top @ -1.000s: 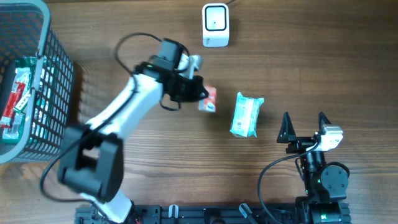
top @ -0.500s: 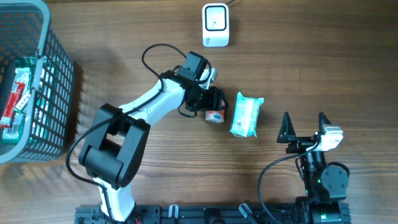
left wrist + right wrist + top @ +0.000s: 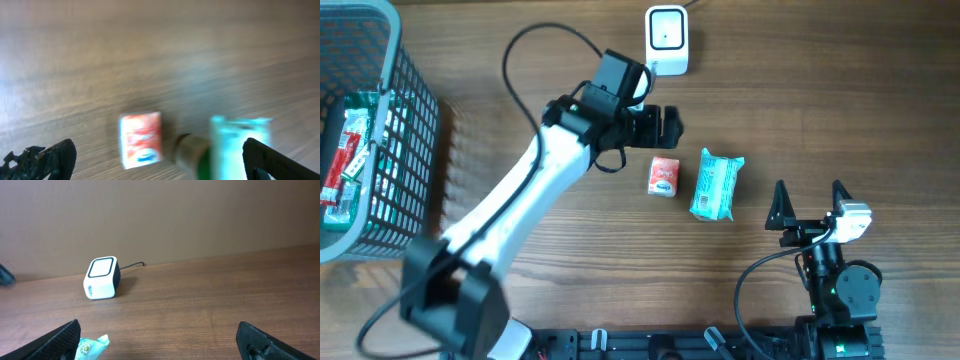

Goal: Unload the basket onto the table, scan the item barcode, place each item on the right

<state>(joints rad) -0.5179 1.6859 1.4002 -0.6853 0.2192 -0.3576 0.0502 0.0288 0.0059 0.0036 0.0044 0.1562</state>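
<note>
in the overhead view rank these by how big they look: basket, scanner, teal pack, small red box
1. basket
2. teal pack and scanner, too alike to separate
3. small red box

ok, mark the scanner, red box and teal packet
scanner [image 3: 666,30], overhead view, on its top window.
red box [image 3: 664,176], overhead view, middle of its upper face.
teal packet [image 3: 716,186], overhead view, middle of the wrapper.

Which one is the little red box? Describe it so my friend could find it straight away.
Start at the white scanner near the far side of the wooden table and come straight toward the robot's base. The small red box lies there, just left of a teal packet; it is the smaller, red-and-white one.
</note>
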